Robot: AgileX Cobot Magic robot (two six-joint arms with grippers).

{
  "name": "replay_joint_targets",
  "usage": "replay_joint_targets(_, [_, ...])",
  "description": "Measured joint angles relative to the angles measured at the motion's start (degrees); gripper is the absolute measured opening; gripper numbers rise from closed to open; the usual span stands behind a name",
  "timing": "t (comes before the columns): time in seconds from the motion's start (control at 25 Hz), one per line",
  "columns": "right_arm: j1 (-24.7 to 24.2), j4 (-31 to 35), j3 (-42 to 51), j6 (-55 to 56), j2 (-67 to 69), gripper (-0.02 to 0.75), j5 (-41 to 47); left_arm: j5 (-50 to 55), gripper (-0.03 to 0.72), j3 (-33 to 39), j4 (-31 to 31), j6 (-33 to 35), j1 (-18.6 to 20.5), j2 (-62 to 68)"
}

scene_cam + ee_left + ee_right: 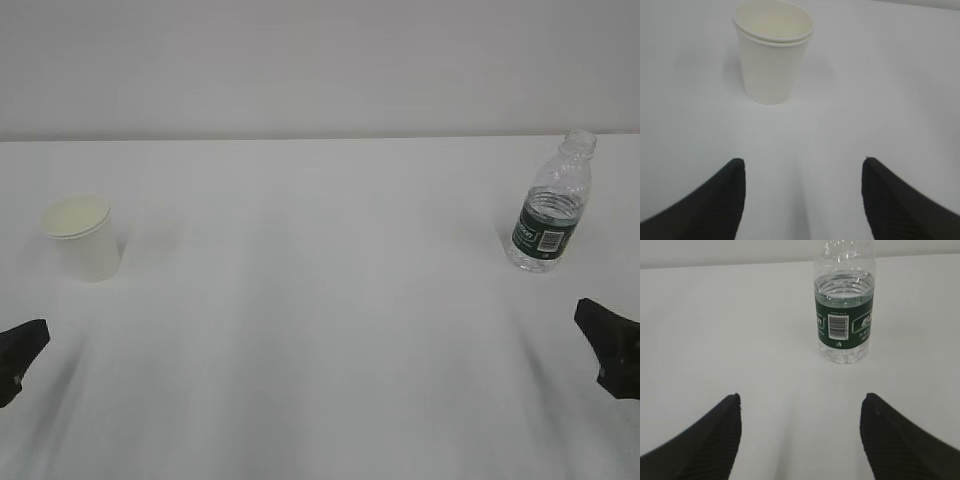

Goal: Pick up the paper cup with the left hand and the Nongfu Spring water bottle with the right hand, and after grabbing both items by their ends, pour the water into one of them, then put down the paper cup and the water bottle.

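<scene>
White surface: a plain white table (320,330) fills the scene, with a pale wall at the far edge.
Cup: a small white tapered paper cup (83,238) stands upright at the far left – rolled rim up, cream inside, nothing touching it.
Bottle: a small clear ribbed plastic bottle (551,205) with a dark green label and white barcode patch stands upright at the far right, capless; clear water (844,287) reaches just above the label.
Left hand: the black left gripper (802,172) sits near of the cup, jaws spread wide, empty.
Right hand: the black right gripper (800,410) sits near of the bottle – jaws spread wide, empty.
</scene>
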Motion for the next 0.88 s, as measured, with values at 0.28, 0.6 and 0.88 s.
replay_joint_targets(0.28, [0.00, 0.23, -2.61, -1.54, 0.81, 0.554, 0.00, 0.00, 0.524, -2.40, -0.40, -0.14, 0.00, 1.50])
replay_joint_targets(0.6, [0.00, 0.70, -6.52, -1.95, 9.12, 0.554, 0.00, 0.00, 0.524, -3.42, -0.79, -0.14, 0.00, 2.92])
replay_joint_targets(0.88, [0.00, 3.55, -9.10, -2.90, 9.81, 0.596, 0.00, 0.00, 0.573, -3.42, -2.77, -0.14, 0.00, 2.92])
